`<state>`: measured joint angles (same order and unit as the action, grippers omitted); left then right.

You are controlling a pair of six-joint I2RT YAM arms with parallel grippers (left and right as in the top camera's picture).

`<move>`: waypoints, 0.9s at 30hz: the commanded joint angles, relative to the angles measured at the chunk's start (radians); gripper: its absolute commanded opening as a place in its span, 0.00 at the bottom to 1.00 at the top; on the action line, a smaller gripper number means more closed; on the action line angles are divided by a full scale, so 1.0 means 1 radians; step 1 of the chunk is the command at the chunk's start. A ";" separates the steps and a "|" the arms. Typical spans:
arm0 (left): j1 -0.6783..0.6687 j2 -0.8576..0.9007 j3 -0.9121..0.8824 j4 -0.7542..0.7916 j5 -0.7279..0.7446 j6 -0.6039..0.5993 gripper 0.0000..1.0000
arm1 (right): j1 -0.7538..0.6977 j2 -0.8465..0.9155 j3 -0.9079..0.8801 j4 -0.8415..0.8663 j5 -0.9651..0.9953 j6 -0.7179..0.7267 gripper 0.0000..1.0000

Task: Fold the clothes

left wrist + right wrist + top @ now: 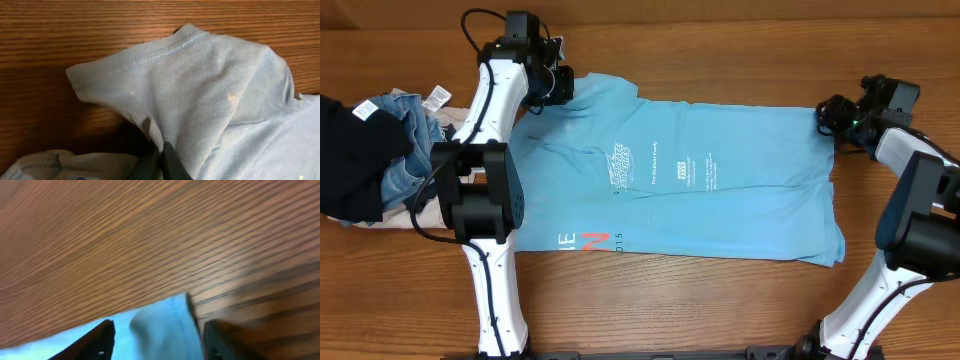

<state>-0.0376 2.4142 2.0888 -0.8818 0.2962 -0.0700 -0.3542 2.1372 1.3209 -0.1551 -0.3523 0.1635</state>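
T-shirt [740, 215] sleeve pinched in left jaws; corner between parted right jaws.

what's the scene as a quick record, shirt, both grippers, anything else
shirt: light blue, folded lengthwise on the table, print up
left gripper: shut on the sleeve
right gripper: open, jaws either side of the shirt's corner
other: pile of dark and denim clothes at the table's left edge
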 commanded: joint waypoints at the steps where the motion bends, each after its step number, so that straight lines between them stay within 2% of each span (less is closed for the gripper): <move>1: 0.007 -0.042 0.018 -0.010 0.008 0.026 0.04 | 0.002 0.051 -0.011 -0.038 -0.051 -0.008 0.57; 5: 0.007 -0.042 0.018 -0.013 0.008 0.026 0.04 | 0.002 0.051 -0.011 -0.048 -0.068 -0.008 0.50; 15: 0.011 -0.050 0.018 -0.029 0.003 0.046 0.04 | 0.000 0.031 0.004 -0.032 -0.038 -0.019 0.12; 17: 0.014 -0.072 0.019 -0.032 -0.050 0.048 0.04 | 0.000 -0.002 0.010 -0.037 -0.079 -0.027 0.04; 21: 0.015 -0.143 0.023 -0.029 -0.076 0.084 0.04 | 0.000 -0.095 0.010 -0.062 -0.151 -0.026 0.04; 27: 0.018 -0.258 0.023 -0.068 -0.124 0.100 0.04 | 0.000 -0.236 0.010 -0.195 -0.172 -0.026 0.04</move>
<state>-0.0277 2.2677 2.0888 -0.9237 0.2203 -0.0090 -0.3534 2.0193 1.3216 -0.3111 -0.4896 0.1467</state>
